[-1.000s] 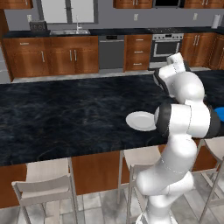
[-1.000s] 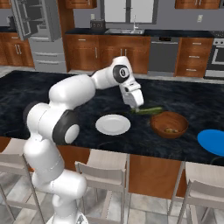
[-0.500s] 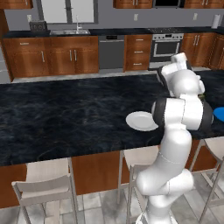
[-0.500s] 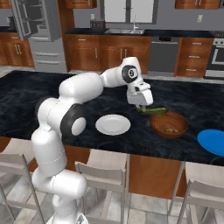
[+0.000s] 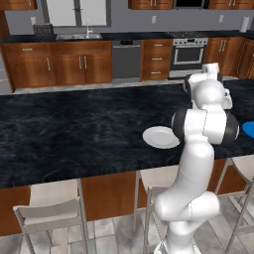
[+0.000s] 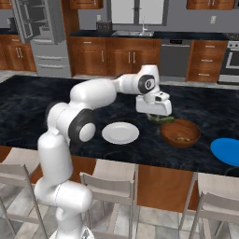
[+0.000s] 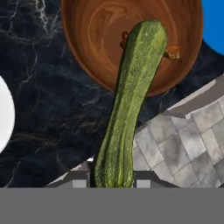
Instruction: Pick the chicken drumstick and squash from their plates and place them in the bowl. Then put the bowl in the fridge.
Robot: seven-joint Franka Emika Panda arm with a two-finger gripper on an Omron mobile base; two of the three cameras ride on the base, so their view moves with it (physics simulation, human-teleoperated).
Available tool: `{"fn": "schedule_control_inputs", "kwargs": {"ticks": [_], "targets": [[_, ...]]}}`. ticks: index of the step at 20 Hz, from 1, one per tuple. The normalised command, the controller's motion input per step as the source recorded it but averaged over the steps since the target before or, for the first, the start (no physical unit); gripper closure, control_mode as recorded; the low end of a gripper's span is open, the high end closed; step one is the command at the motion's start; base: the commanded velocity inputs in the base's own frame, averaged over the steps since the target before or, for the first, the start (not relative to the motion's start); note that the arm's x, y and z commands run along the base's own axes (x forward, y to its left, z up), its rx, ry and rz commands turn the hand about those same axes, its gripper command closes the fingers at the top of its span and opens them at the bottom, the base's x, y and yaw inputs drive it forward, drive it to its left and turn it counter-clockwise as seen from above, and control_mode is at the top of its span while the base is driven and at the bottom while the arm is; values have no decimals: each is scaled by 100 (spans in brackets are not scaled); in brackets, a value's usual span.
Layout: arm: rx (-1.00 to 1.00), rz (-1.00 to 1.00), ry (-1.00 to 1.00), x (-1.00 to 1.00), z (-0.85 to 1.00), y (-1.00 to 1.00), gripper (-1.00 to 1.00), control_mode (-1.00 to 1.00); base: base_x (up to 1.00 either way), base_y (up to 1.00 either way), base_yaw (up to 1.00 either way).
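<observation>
Beside bowl (image 7: 105, 39); tool (image 7: 113, 181) gripping squash (image 7: 129, 100)

A long black marble-patterned counter (image 6: 56, 100) with pale veins carries 3 pieces of tableware in a row near its front edge. The plain white round plate (image 6: 120, 133) lies flat, the reddish-brown wooden bowl (image 6: 180, 133) sits just beside it (a small brown-orange piece lies inside), and the bright blue round plate (image 6: 227, 151) rests farther along, partly cut off.
</observation>
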Motion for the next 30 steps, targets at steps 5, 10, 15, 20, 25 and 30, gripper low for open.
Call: {"fn": "schedule_control_inputs", "kwargs": {"ticks": [5,10,15,20,25,30], "targets": [[7,19,5,24,-6,-27,100,-100,0,0,0],[4,13,9,23,-7,-28,100,-100,0,0,0],[10,22,0,13,-14,-28,100,-100,0,0,0],[14,27,-16,0,-22,-25,100,-100,0,0,0],[13,25,-21,-3,-17,-25,100,-100,0,0,0],[5,23,-25,-1,-13,-16,100,-100,0,0,0]]}}
